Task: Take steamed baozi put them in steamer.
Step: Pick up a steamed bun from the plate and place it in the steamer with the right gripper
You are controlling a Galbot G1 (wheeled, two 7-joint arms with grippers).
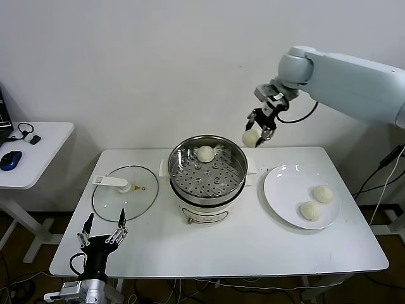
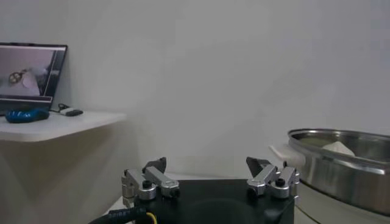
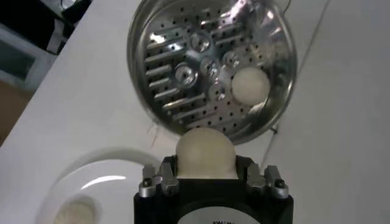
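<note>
The right gripper (image 1: 259, 133) is clamped on a bun (image 1: 251, 138), its fingers pressed against the bun's sides so the soft dough hangs just below the jaws. In the right wrist view this bun (image 3: 205, 152) sits snug between the two finger blocks, gripped at its widest part, which probably keeps it from slipping. The gripper hangs in the air above the table's (image 1: 190, 250) far edge, just past the steamer's (image 1: 209, 190) right rim, high enough to clear the steel wall; the carry looks about halfway from plate to pot.

One bun (image 1: 205, 153) already rests on the perforated tray inside the steamer, toward the back, leaving free tray nearer the front. Two more buns (image 1: 317, 202) wait on the white plate (image 1: 285, 190) to the right. The glass lid (image 1: 124, 190) lies flat on the left, out of the way.

The left gripper (image 1: 101, 232) idles well above the table's front-left edge, fingers spread, holding nothing.
</note>
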